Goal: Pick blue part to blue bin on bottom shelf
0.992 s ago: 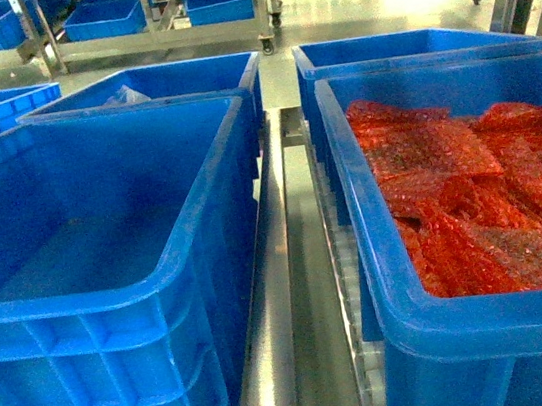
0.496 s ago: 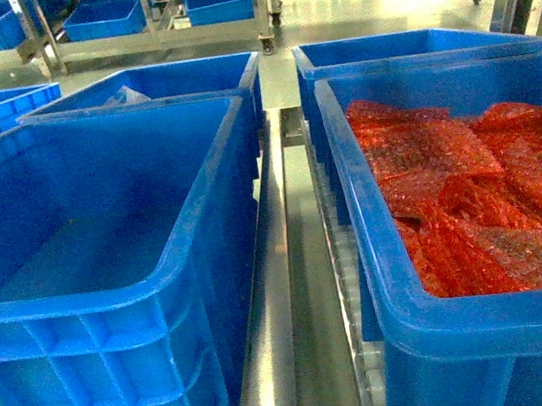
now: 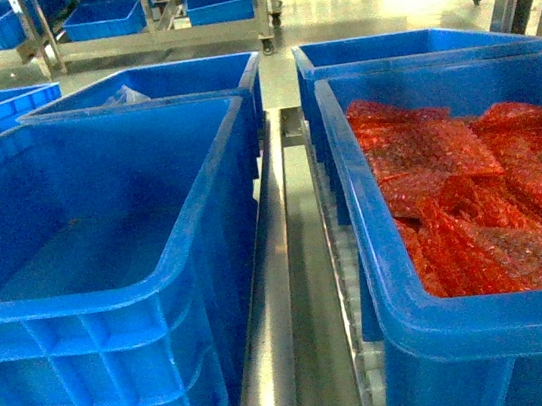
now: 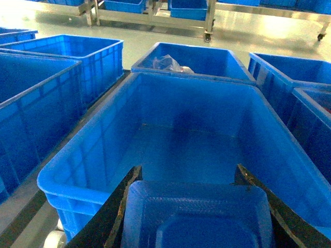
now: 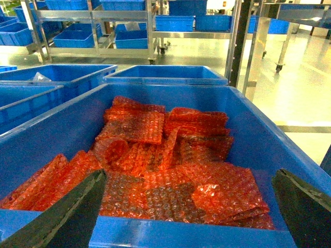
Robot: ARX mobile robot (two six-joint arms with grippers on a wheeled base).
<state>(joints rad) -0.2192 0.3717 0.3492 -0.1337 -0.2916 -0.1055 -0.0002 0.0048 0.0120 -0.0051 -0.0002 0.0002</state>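
Note:
In the left wrist view my left gripper [image 4: 189, 168] has its black fingers [image 4: 126, 196] shut on the blue part [image 4: 194, 217], a squarish ribbed blue piece. Only its blue side shows. It hangs over the near rim of a large empty blue bin [image 4: 77, 181], which stands front left in the head view [image 3: 112, 296]. My right gripper [image 5: 189, 173] is open with nothing between its fingers, above the near rim of another blue bin [image 5: 196, 232]. The bins stand on the bottom shelf, whose steel centre rail [image 3: 274, 293] and white rollers [image 3: 344, 253] show between them. Neither gripper appears in the head view.
The right front bin [image 3: 450, 324] is filled with red bubble-wrap bags [image 3: 462, 196]. Two more blue bins stand behind [image 3: 163, 82] [image 3: 410, 42]; the left one holds a clear plastic bag [image 4: 165, 63]. Further bins lie to the left [image 4: 31, 103]. Steel racks stand beyond [image 3: 167, 36].

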